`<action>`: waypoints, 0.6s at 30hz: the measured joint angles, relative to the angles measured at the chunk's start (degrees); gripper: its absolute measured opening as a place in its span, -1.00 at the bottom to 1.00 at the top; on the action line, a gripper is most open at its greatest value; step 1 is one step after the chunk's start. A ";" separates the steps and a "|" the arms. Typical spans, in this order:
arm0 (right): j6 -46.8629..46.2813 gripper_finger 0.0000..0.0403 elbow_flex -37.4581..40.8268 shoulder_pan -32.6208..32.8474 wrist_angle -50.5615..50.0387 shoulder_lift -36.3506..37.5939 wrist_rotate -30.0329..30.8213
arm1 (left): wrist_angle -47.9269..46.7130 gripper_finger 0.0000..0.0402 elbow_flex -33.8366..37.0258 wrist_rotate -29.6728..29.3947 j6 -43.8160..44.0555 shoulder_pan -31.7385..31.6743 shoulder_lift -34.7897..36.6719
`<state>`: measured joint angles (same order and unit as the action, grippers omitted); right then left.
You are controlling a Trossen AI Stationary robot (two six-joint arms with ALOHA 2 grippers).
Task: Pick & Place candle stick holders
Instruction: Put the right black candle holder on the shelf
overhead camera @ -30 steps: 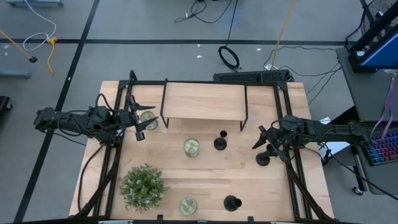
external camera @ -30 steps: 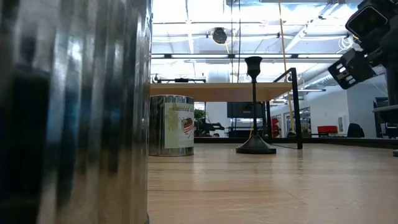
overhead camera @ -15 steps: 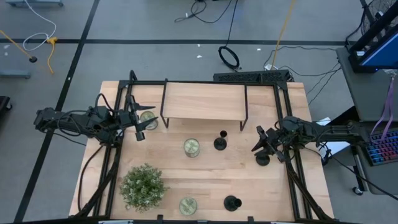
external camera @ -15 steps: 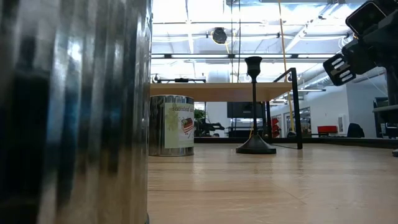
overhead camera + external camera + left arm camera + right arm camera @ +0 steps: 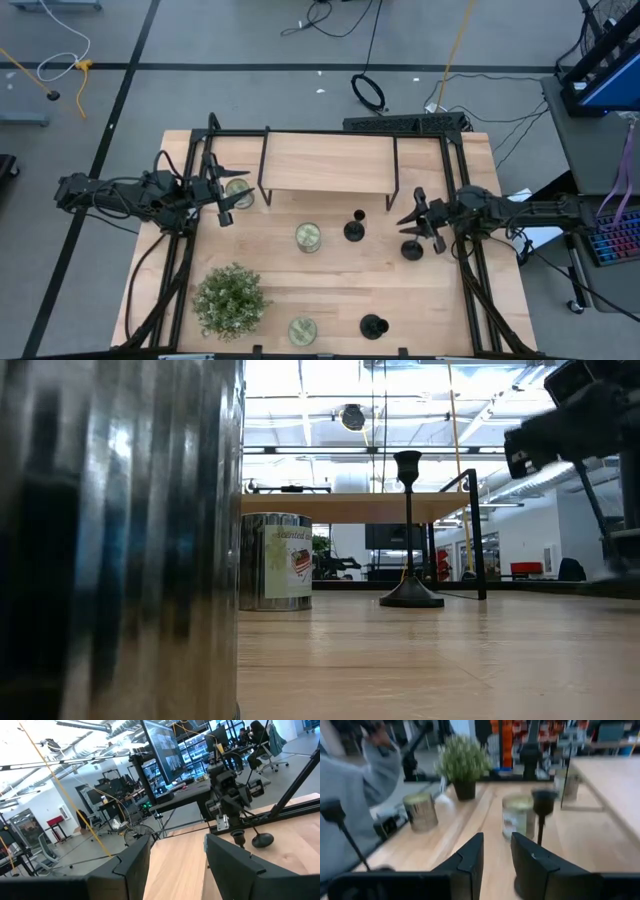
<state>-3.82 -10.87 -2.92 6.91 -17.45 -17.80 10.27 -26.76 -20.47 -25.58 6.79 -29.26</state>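
Our right gripper [image 5: 414, 222] hangs over the bench [image 5: 330, 280], fingers closed around a thin stem. The nearest candle stick holder [image 5: 410, 249] is in its grip; two others [image 5: 354, 231] [image 5: 373, 325] stand farther off. We should carry the held holder to its new spot, set it down squarely, then open gently. Our left gripper [image 5: 222, 195] waits open opposite.

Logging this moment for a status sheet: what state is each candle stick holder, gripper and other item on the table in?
Right gripper: closed, holding the right holder.
Left gripper: open, empty, by the rear tin.
Centre holder: upright, free.
Front holder: upright, free.
Potted plant: upright.
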 joint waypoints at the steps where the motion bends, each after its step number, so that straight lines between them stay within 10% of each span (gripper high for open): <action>1: -0.29 -0.57 -0.17 0.00 0.91 -0.03 0.01 | -0.20 -0.01 0.00 0.00 0.00 0.00 0.00; 18: 12.36 -0.55 -19.07 -0.27 8.73 -12.41 12.71 | -1.90 -0.01 0.00 0.00 0.00 0.00 0.00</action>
<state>8.54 -29.94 -3.19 15.63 -29.86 -5.09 8.37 -26.76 -20.47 -25.58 6.79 -29.26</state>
